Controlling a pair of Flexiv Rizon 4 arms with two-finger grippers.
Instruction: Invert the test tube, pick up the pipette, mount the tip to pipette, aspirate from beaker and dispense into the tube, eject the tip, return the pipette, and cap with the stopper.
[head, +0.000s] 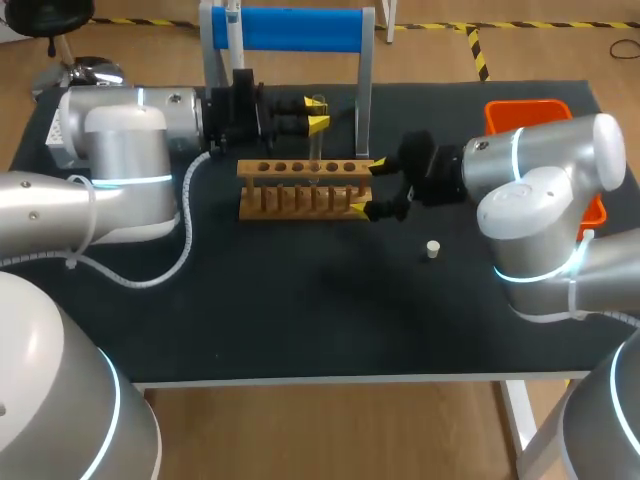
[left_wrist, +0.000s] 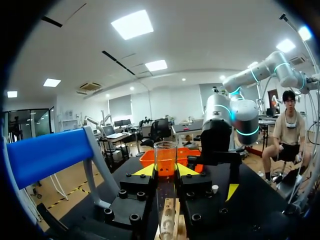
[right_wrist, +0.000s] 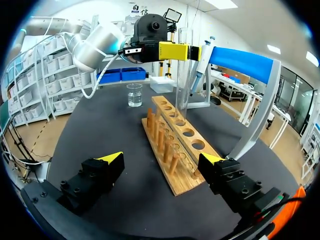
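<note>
Above the wooden rack (head: 300, 190), the left gripper (head: 316, 113) was clamped on one clear test tube (head: 317, 150). The tube stood upright with its lower end in a rack hole. At the rack's right end, the right gripper (head: 366, 186) had its jaws wide apart, one finger on either side of that end, gripping nothing. Only the right wrist view showed one beaker (right_wrist: 134, 94), past the rack's left end. That view also showed one pipette (right_wrist: 200, 67) plainly, hanging on the blue stand (head: 290, 28) behind the rack. It did not show the one white stopper (head: 432, 249), which the head and left wrist views placed on the table, apart from the rack's right end.
</note>
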